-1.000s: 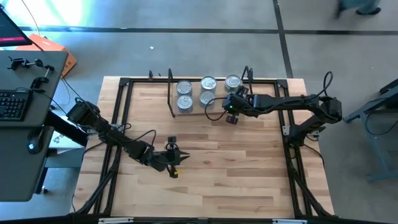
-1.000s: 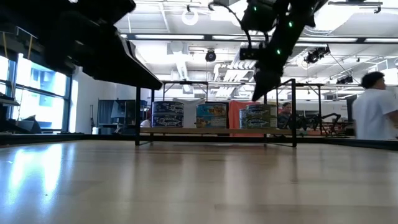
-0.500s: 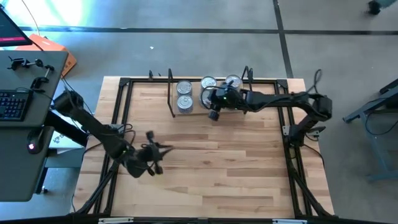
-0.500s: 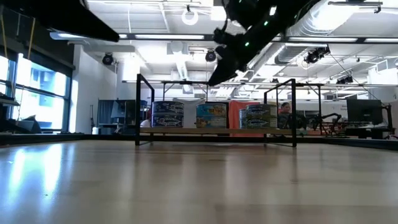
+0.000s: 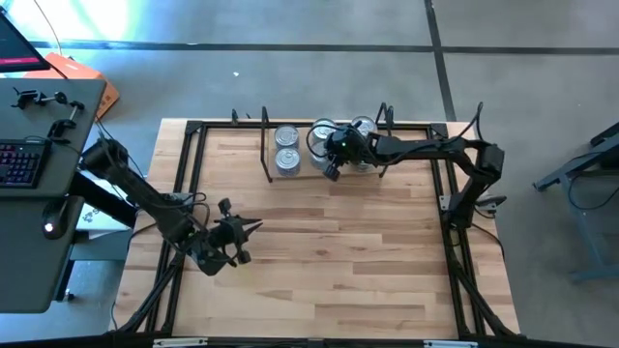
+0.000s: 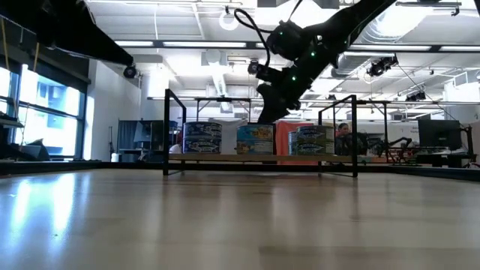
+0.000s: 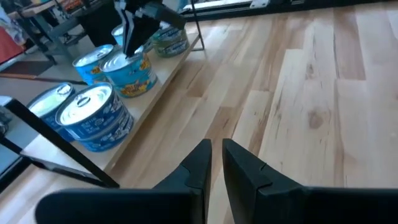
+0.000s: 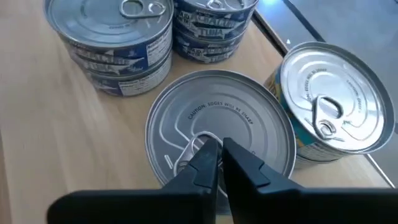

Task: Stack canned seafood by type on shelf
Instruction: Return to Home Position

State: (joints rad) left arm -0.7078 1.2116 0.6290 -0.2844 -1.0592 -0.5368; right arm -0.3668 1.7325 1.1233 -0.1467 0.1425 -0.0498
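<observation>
From where I stand the job looks all but finished. I see no short round tins of seafood with shiny silver lids [image 5: 286,159] out on the large wooden tabletop [image 5: 368,251]. Every one in view sits on the small light-wood shelf in its black wire frame [image 6: 225,158] at the far edge.

On that shelf the tins are grouped by label. The dark blue tuna tins [image 8: 109,46] are piled two high, a light blue and yellow pile [image 6: 255,139] stands in the middle, and a pale green pile [image 6: 311,139] is toward the other end. The right arm hides part of the row from above, so I can't vouch for the full count or for each pile's height.

The right gripper [image 8: 217,149] hangs just above a silver lid with its fingers pressed together and nothing between them. The left gripper [image 7: 216,149] is well apart from the shelf, over bare tabletop, also pinched closed and empty. To my eye all that's left is for both arms to draw back to rest.
</observation>
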